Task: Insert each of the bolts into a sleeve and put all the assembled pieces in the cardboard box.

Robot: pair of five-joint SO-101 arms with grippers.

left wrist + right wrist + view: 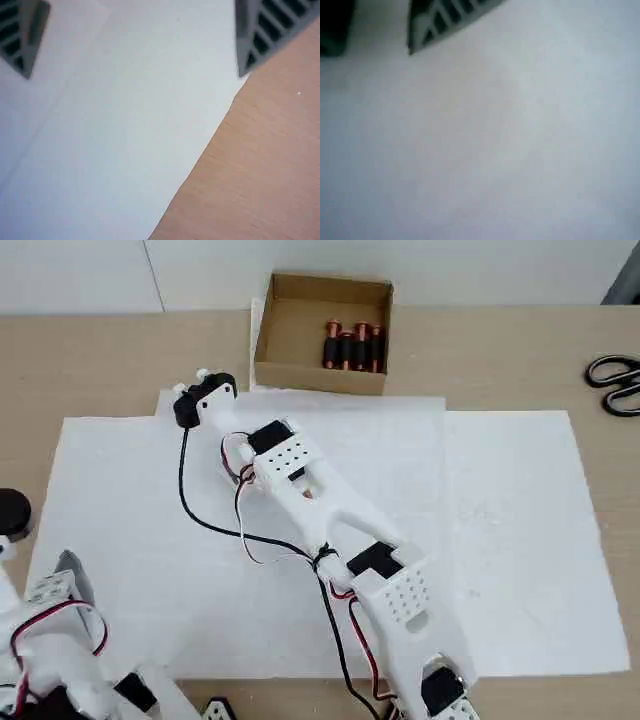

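The cardboard box [268, 335] stands at the back of the table, just past the white paper. Inside it, several assembled pieces [352, 345], copper bolts in black sleeves, lie side by side against its right wall. My right arm stretches diagonally over the paper, and its gripper [212, 400] hangs left of and just in front of the box. In the right wrist view that gripper [380, 35] is slightly open over bare paper and holds nothing. My left gripper [55, 575] is at the front left; in its own view it [135, 35] stands wide open and empty above the paper's edge.
The white paper sheet [500, 520] covers the middle of the wooden table [100, 350]. Black-handled scissors [615, 385] lie at the far right edge. Black and red cables [215, 528] trail along the right arm over the paper.
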